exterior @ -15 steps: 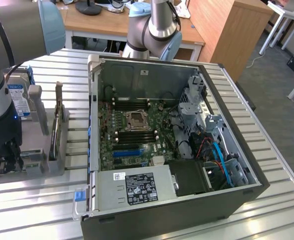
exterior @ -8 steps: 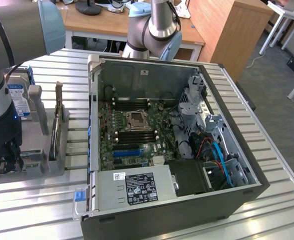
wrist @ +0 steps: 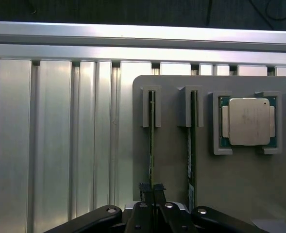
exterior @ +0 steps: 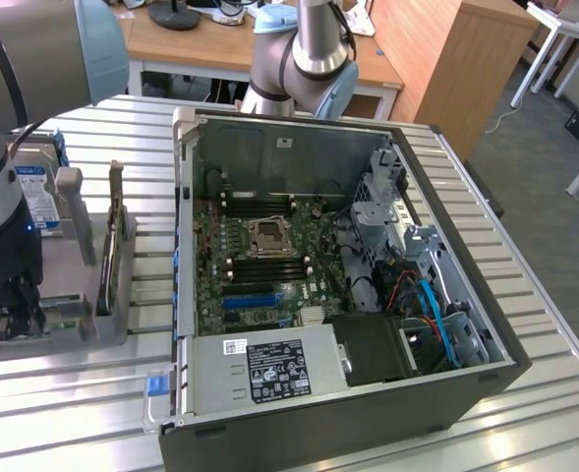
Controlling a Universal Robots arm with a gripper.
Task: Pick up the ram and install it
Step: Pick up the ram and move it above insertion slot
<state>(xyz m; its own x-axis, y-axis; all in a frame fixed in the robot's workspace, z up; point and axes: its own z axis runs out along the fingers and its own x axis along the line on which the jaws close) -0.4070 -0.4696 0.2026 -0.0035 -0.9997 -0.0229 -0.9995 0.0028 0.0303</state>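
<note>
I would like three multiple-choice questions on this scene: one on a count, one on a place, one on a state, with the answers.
1. How many ram sticks stand in the slots of the grey holder?
A) two B) one C) four
2. Where does the processor chip lie?
A) between the jaws B) across the ram sticks C) in a pocket of the holder
3. How are the jaws?
A) wide open B) shut on a ram stick C) shut on the processor chip

Answers: 1 A, two thin edges stand side by side; 2 C, the holder's frame surrounds it; 3 B, they pinch the stick farther from the chip.
</note>
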